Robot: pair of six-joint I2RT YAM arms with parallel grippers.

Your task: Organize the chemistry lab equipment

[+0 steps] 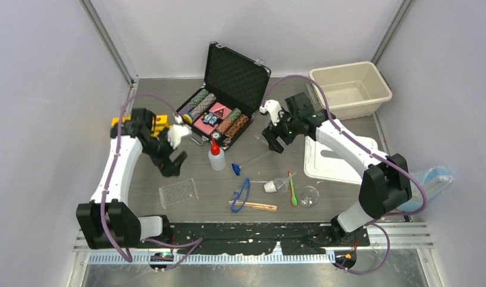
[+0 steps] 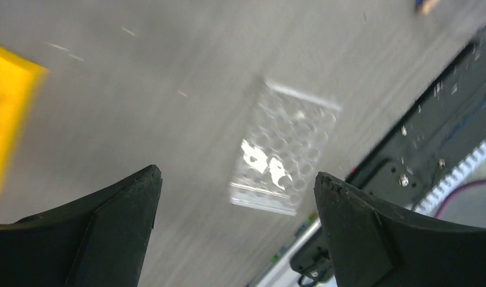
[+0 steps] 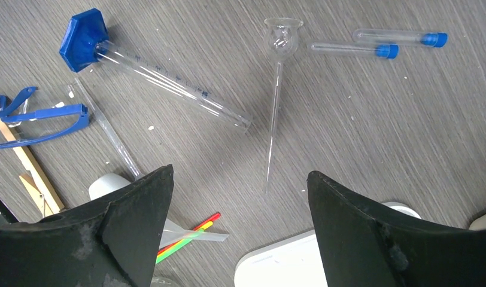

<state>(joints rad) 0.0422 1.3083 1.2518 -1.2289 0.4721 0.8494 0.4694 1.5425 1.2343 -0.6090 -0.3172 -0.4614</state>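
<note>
Left wrist shows left hand (image 2: pixel 236 173) gaping above clear tube rack (image 2: pixel 285 149)

This is a robot test cell staged with chemistry ware. A grey wood-grain table (image 1: pixel 199 170) is boxed in by plain pale wall panels (image 1: pixel 43 89) on aluminium corner posts (image 1: pixel 109 42). A white-and-black left arm (image 1: pixel 118 167) and right arm (image 1: pixel 348 140), trailing purple cables (image 1: pixel 294 76), are bolted to a black base plate (image 1: pixel 258 230) at the near edge. Loose on the table lie a glass measuring cylinder with a blue hexagonal foot (image 3: pixel 163 81), two blue-capped glass tubes (image 3: pixel 402 39) and a long-stemmed glass funnel (image 3: pixel 276 89), near an open black case of striped poker chips (image 1: pixel 228 95).
</note>
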